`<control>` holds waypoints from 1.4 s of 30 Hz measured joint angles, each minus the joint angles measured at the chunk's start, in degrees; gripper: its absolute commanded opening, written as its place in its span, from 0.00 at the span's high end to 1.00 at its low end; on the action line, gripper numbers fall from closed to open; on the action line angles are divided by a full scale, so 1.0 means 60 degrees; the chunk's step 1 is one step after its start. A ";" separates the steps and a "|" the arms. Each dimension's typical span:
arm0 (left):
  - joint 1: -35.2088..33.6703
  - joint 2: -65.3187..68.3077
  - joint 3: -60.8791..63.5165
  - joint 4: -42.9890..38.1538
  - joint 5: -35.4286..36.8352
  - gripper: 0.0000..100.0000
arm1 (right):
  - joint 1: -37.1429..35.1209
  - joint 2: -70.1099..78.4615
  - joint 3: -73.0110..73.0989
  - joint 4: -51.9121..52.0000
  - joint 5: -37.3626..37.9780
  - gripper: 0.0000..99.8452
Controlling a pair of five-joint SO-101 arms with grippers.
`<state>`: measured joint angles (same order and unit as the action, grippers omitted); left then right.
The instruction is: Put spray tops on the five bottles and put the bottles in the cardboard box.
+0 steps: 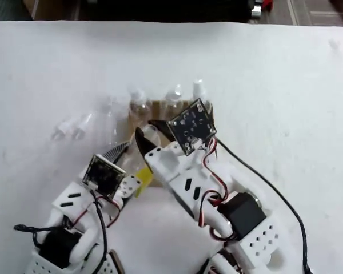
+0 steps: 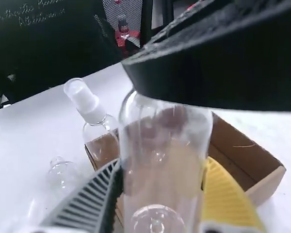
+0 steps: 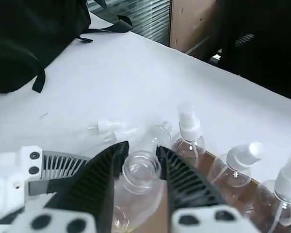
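Observation:
An open clear bottle (image 2: 165, 155) stands upright at the left side of the cardboard box (image 2: 242, 158). My left gripper (image 2: 162, 194) is shut on its body, grey finger on one side and yellow finger on the other. My right gripper (image 3: 141, 148) comes from above with its black fingers closed against the bottle's neck (image 3: 140, 170). In the high view both grippers (image 1: 131, 162) (image 1: 146, 140) meet at the box (image 1: 159, 107). Three bottles with white spray tops (image 3: 189, 126) (image 3: 242, 160) (image 3: 288, 179) stand in the box.
Another topless clear bottle (image 1: 103, 114) lies on the white table left of the box. Loose spray tops (image 1: 68, 130) lie further left. A black bag (image 3: 29, 39) rests at the table's far side.

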<state>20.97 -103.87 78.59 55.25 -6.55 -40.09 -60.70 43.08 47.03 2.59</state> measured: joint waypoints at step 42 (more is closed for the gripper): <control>-0.0586 -0.0015 -0.0029 0.0073 0.0337 0.77 | -0.0571 -0.0264 -0.0205 0.0718 -0.0044 0.76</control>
<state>17.45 -103.96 78.42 55.69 -4.53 -43.52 -62.29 41.85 51.34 2.33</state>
